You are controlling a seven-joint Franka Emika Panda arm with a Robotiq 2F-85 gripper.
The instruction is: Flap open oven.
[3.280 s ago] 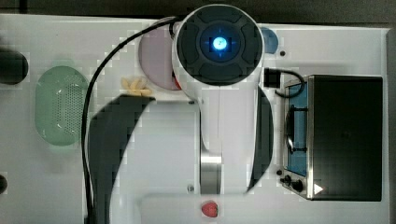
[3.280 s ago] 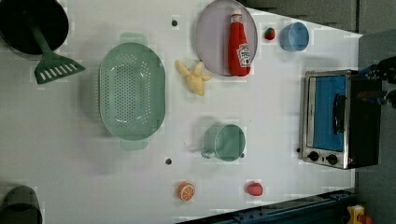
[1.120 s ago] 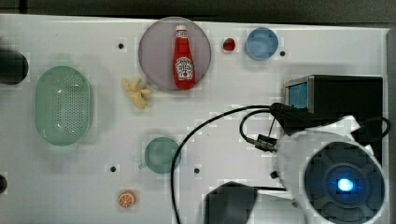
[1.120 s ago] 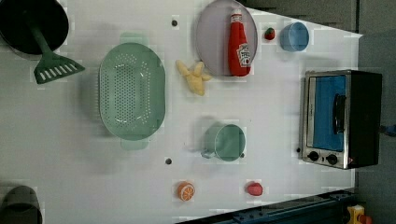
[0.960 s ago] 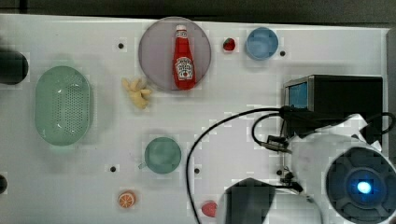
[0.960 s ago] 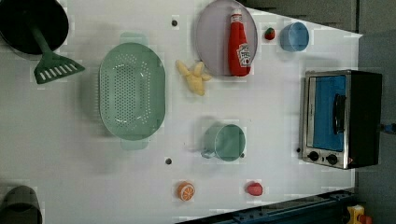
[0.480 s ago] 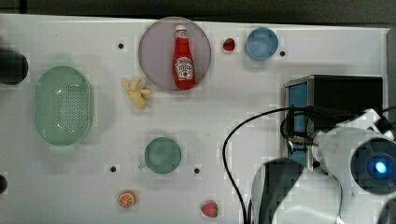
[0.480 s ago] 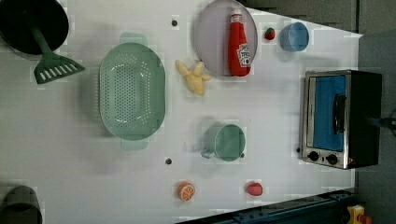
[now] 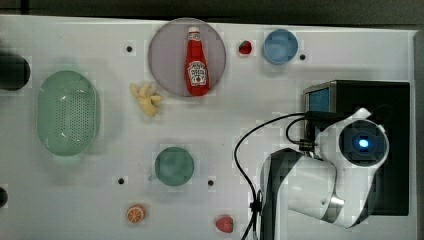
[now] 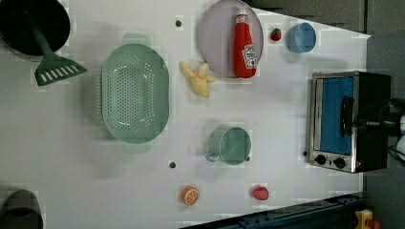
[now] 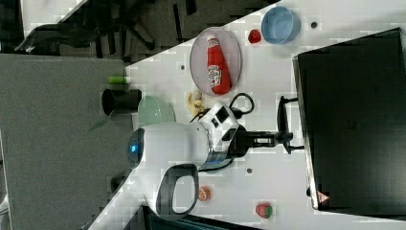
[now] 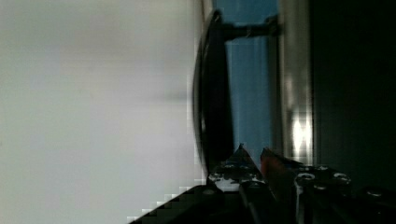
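The oven stands at the left view's right edge of the white bench, its blue glass door shut and facing the bench's middle. In the right view the jaws reach level to the door's black handle, nearly closed, their tips at the bar; whether they grip it I cannot tell. A ketchup bottle lies on a plate.

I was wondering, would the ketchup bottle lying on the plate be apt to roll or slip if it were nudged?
The ketchup bottle lies on its side on the plate, and its rounded body suggests it would probably roll sideways when nudged. Its glossy red surface looks smooth, so it may slip in a loose grip. It looks like plastic, so likely light and not fragile.
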